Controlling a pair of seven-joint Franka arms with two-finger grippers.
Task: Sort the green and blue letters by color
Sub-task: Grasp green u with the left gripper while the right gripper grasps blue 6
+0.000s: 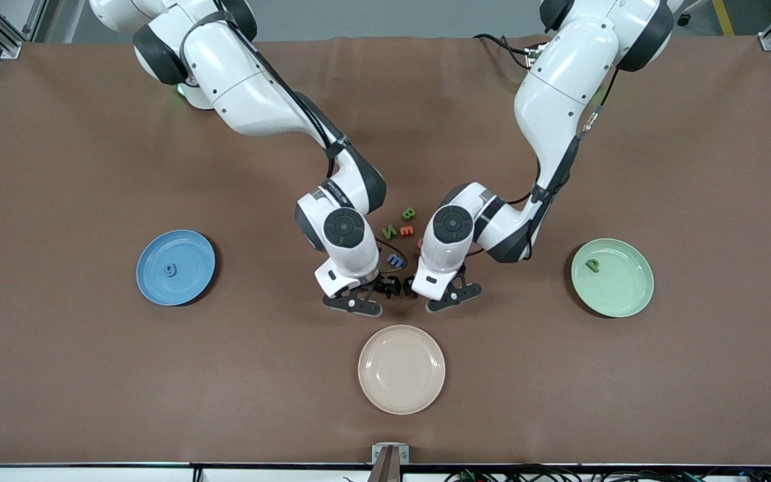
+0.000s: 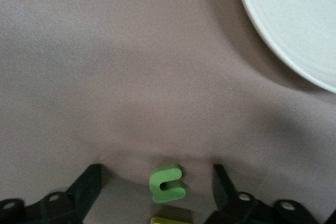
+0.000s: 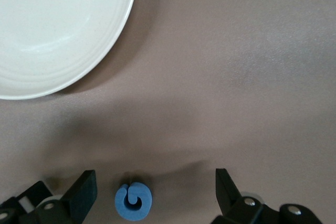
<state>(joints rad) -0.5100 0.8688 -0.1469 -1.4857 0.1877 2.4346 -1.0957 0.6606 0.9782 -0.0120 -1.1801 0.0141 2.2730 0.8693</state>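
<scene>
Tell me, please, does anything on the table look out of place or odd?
Nothing stands out. The blue g lies on the blue plate and the green P on the green plate, as sorting needs. The left gripper straddles a green u, the right gripper a blue G.

Bright even overhead light, soft shadows, mild wrist-view blur.

On the bench (image 1: 91, 375), the blue plate (image 1: 188, 251) at nine o'clock carries a blue letter (image 1: 170, 270); the green plate (image 1: 620, 284) at three carries a green letter (image 1: 591, 265); the cream plate (image 1: 401, 369) sits at six.
</scene>
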